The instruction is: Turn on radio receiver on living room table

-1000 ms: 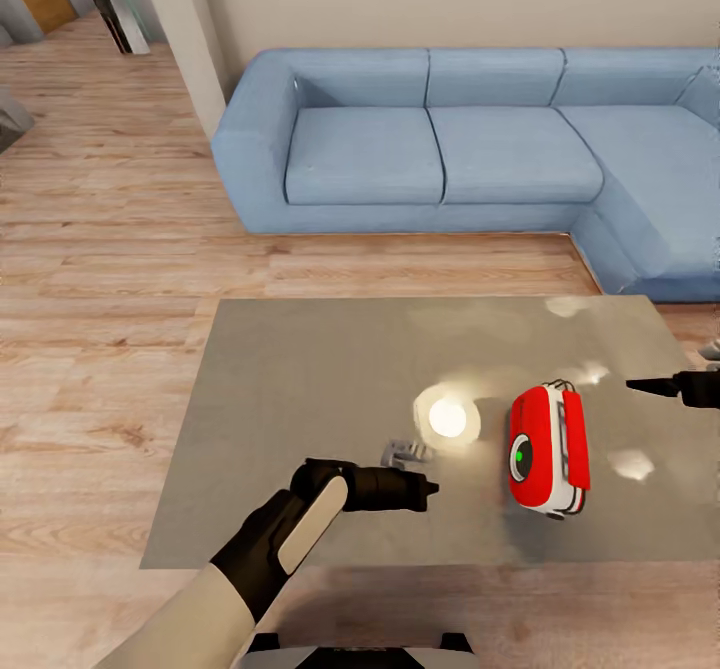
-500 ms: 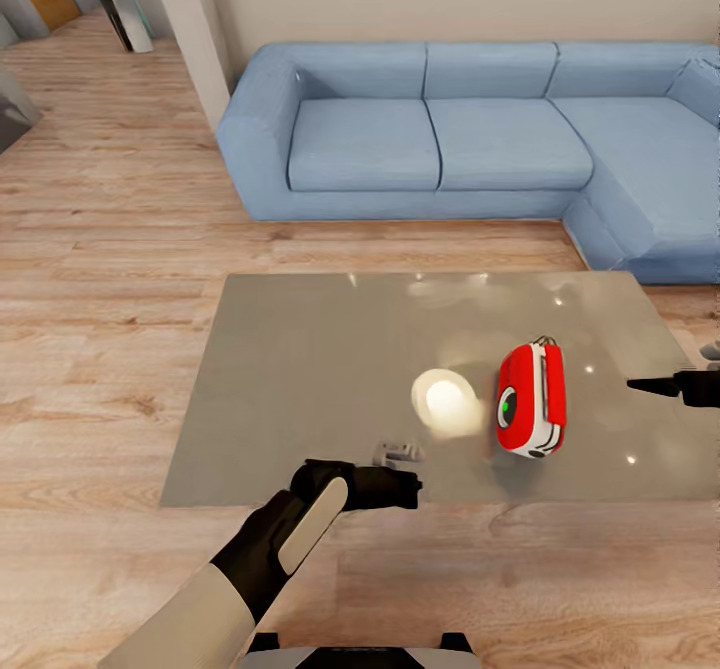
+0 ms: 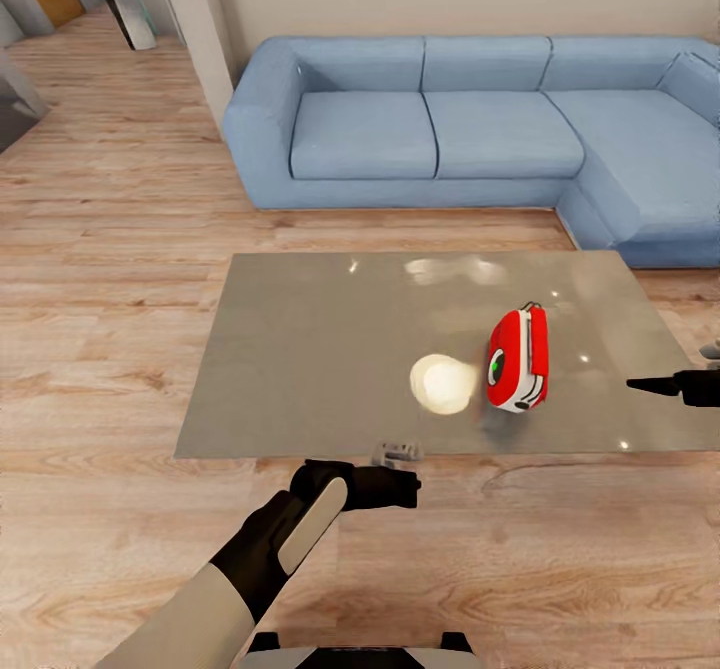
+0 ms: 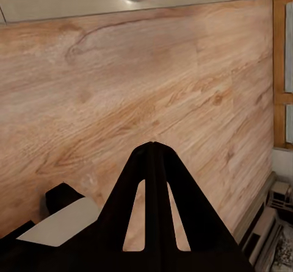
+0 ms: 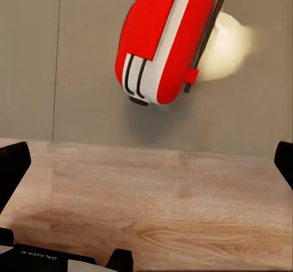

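Red radio receiver (image 3: 519,358) upright on table (image 3: 300,349); dial head-view-only

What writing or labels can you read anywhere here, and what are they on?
"GALAXEA", probably: small white letters on the black robot part at the edge of the right wrist view, shown mirrored and blurred, so the reading is unsure.
Radio: no readable text; only white stripes and a round dial with a green centre.
Table, sofa, floor: no writing.
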